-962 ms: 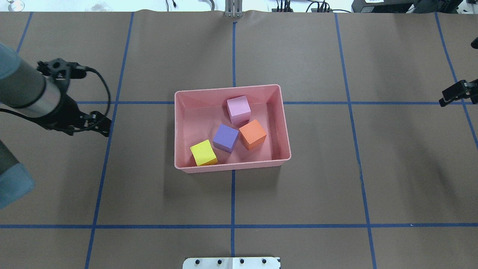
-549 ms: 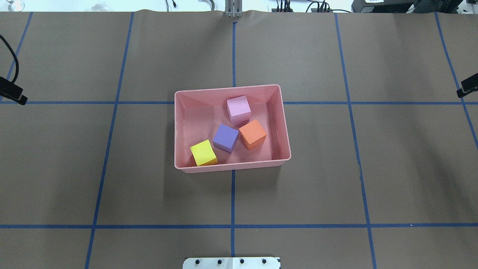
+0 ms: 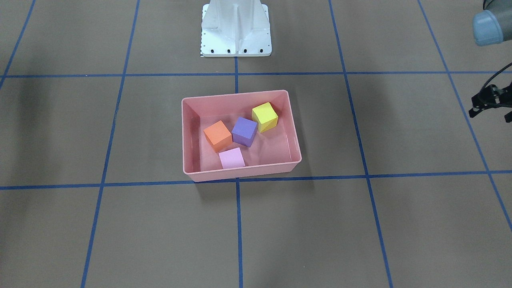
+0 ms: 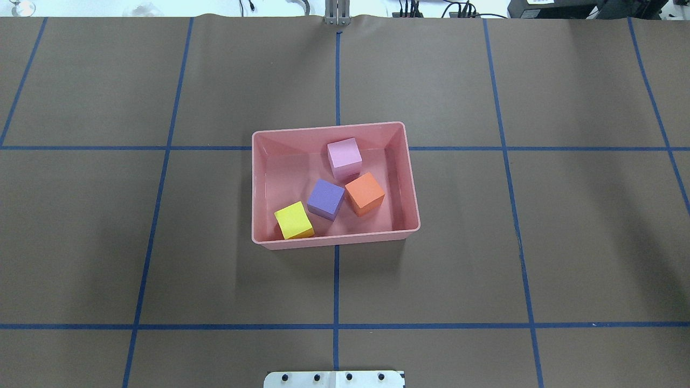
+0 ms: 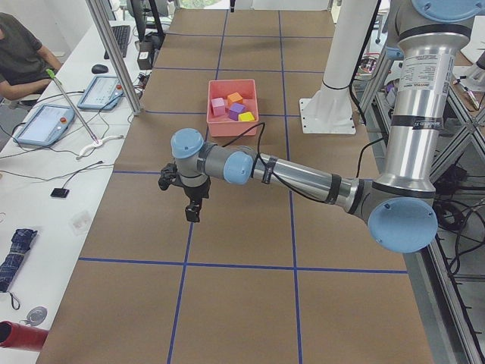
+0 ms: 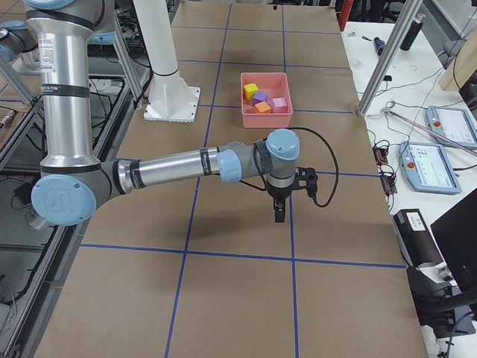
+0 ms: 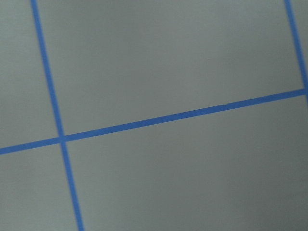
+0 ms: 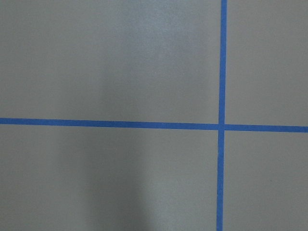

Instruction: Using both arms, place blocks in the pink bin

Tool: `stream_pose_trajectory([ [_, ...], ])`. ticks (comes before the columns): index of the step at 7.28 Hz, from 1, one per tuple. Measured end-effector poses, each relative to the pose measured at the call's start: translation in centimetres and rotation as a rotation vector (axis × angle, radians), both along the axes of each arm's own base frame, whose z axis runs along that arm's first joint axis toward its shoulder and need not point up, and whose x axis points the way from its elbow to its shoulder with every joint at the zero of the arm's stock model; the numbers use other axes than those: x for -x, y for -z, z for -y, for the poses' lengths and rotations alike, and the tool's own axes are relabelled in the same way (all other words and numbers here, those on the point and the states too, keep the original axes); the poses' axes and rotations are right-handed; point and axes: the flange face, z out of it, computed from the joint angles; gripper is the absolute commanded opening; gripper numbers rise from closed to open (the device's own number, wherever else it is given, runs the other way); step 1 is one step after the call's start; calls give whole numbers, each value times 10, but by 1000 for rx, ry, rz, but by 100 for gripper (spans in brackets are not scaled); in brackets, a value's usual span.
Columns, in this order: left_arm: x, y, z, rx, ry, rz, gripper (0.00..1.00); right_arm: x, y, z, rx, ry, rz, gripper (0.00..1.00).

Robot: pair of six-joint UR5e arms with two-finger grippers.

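The pink bin (image 4: 350,240) stands at the table's middle; it also shows in the front view (image 3: 240,173). Inside it lie four blocks: light pink (image 4: 344,155), purple (image 4: 325,198), orange (image 4: 365,193) and yellow (image 4: 294,220). Both arms are outside the overhead view. My left gripper (image 5: 193,211) hangs well above bare table, far to the bin's left. My right gripper (image 6: 279,212) hangs well above bare table, far to the bin's right. The left one is open; I cannot tell whether the right one is open or shut. Both wrist views show only brown table and blue tape.
The white pedestal base (image 3: 236,28) stands at the robot's side of the table. Blue tape lines (image 4: 336,285) grid the brown surface. A desk with tablets (image 5: 45,125) and a seated person (image 5: 19,53) lie beyond the table's far edge.
Both arms have swung outward and left the overhead view, the left arm to the left, the right arm to the right. The bin and the blocks have not moved.
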Motion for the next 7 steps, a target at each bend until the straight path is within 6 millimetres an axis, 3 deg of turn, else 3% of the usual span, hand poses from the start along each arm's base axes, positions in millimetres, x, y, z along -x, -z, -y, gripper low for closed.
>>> stream_pose_trajectory([
  [1,7,-15,2,-9,-8,-20,100,-4,-7,-7,16,-1,23,100],
  [4,15,-21,-8,-8,-7,-61,100,-5,-31,-16,55,13,49,100],
  [7,18,-15,-12,-6,17,-59,100,-5,-21,-17,35,17,54,100],
])
